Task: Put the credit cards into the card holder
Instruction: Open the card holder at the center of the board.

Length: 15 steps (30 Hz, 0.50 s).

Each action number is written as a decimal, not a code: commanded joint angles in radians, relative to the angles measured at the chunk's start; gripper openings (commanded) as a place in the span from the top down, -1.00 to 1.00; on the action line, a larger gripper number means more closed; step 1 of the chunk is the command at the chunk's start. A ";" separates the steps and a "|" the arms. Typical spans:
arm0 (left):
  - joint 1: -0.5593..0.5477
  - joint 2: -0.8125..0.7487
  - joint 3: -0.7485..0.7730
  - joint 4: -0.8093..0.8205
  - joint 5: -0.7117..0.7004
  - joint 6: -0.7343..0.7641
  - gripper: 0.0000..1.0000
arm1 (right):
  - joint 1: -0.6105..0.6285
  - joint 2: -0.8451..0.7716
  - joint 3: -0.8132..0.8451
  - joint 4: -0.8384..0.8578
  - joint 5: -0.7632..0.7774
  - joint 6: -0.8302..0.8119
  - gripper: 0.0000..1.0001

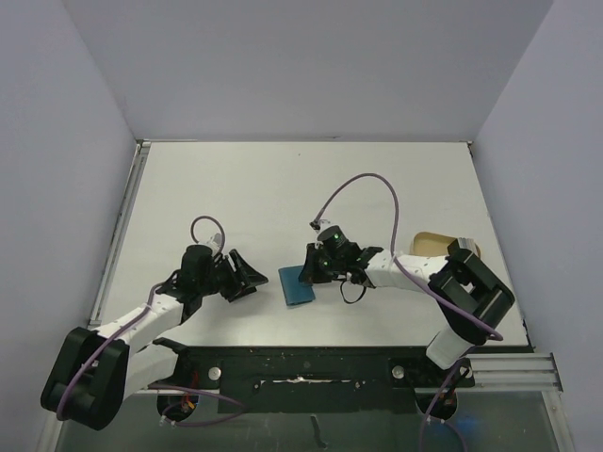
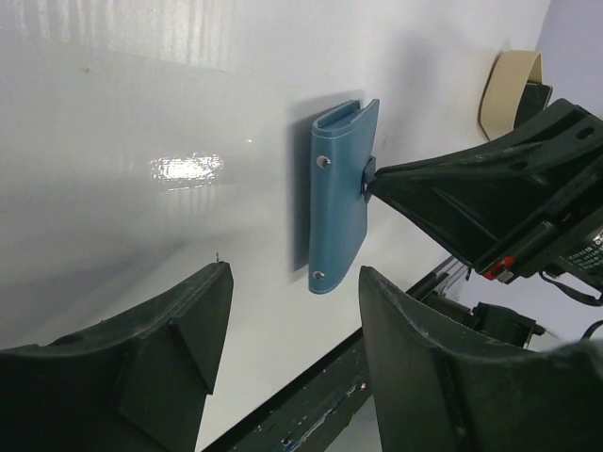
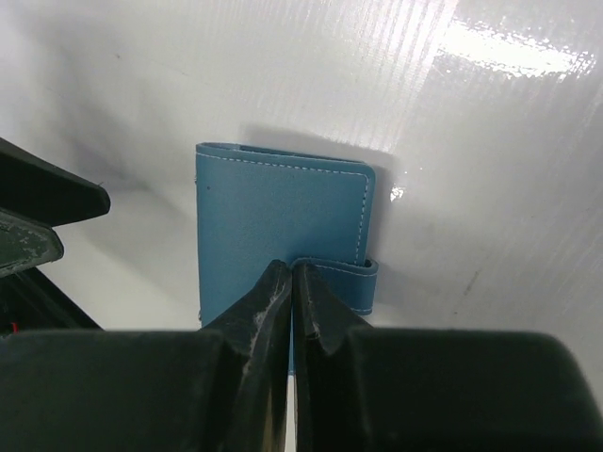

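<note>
Two hands flank the closed card holder (image 1: 298,286): left hand (image 1: 250,276) open, right hand (image 3: 291,275) closed at its snap tab (image 3: 347,282). Step, as judged: unfastening. Next move: free the tab.

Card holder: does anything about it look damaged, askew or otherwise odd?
Nothing stands out. The card holder lies flat and closed, undamaged, its tab wrapped over the edge, the shut right gripper at that tab.
</note>
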 commanded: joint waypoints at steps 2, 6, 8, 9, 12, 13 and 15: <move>-0.021 0.037 -0.009 0.185 0.030 -0.028 -0.09 | -0.021 -0.050 -0.041 0.156 -0.087 0.029 1.00; -0.048 0.081 -0.006 0.264 0.052 -0.039 -0.10 | -0.044 -0.058 -0.075 0.200 -0.116 0.044 1.00; -0.060 0.111 0.004 0.288 0.049 -0.041 -0.10 | -0.055 -0.058 -0.091 0.219 -0.132 0.052 1.00; -0.066 0.128 0.009 0.298 0.047 -0.042 -0.10 | -0.059 -0.059 -0.097 0.225 -0.136 0.057 1.00; -0.081 0.171 0.019 0.321 0.039 -0.043 -0.10 | -0.067 -0.066 -0.120 0.242 -0.144 0.064 1.00; -0.085 0.183 0.022 0.324 0.038 -0.043 -0.10 | -0.070 -0.070 -0.126 0.243 -0.145 0.065 1.00; -0.092 0.197 0.027 0.326 0.037 -0.045 -0.10 | -0.074 -0.081 -0.125 0.214 -0.134 0.057 1.00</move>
